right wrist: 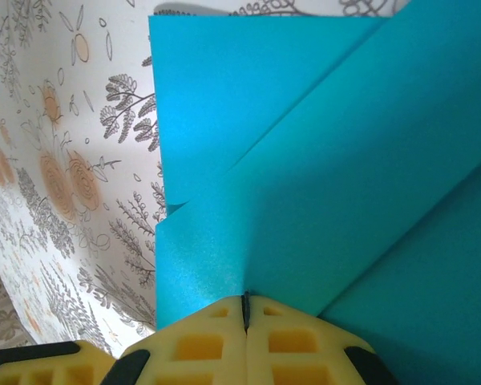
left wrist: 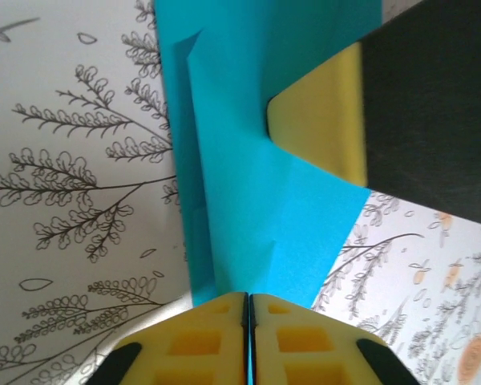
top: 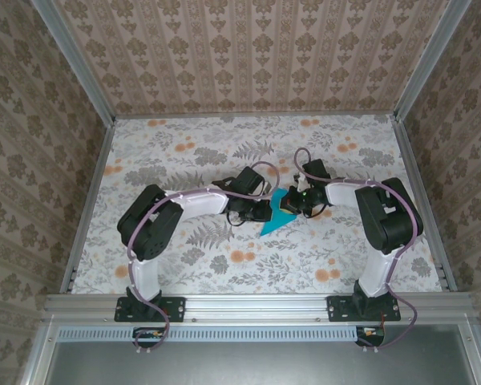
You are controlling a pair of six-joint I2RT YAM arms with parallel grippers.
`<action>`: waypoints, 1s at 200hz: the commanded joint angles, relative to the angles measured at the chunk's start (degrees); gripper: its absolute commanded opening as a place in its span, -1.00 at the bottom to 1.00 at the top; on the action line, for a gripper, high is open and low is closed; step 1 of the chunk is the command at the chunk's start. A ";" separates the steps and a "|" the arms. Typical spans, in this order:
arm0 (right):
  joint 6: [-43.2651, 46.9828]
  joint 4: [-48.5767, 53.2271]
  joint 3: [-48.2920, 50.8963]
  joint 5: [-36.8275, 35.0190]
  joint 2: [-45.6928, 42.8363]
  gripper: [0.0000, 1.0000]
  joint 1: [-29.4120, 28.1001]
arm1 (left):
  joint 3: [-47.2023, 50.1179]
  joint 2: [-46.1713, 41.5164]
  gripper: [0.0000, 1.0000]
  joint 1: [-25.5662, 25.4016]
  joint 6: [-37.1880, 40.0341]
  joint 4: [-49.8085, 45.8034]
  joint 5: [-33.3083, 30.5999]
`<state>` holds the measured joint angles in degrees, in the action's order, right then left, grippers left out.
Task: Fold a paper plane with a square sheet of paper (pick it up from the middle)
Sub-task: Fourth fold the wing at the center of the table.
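Square sheet of paper at centre of overhead frame, on or just above flowered worktop, cannot tell which. Already creased: diagonal folds, overlapping layers, one pointed corner toward lower left. Not yet a narrow dart; judged partway, more folds left. Left pincer slightly open at paper's lower edge, bottom centre of its wrist view. Right pincer pressed shut on a folded layer, bottom centre of its own view. Count: one paper, two pincers, two arms, one worktop.
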<state>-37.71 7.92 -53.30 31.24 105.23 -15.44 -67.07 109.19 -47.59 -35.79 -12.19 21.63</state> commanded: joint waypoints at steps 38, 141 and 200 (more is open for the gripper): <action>0.86 8.95 0.56 -8.12 3.74 -0.97 0.07 | 5.07 -2.53 -0.68 -0.48 -7.30 6.01 4.18; 0.61 9.45 0.58 -8.61 4.82 -0.98 0.04 | 6.14 -7.96 -0.53 -0.97 -6.97 4.78 -4.55; 0.18 10.31 0.39 -9.27 5.73 -1.00 0.01 | 6.55 -4.69 -0.54 -1.98 -9.77 11.23 1.80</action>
<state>-37.67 10.72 -54.89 30.59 105.97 -15.42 -61.30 102.28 -49.12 -43.83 -3.09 20.80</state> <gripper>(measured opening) 0.061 0.237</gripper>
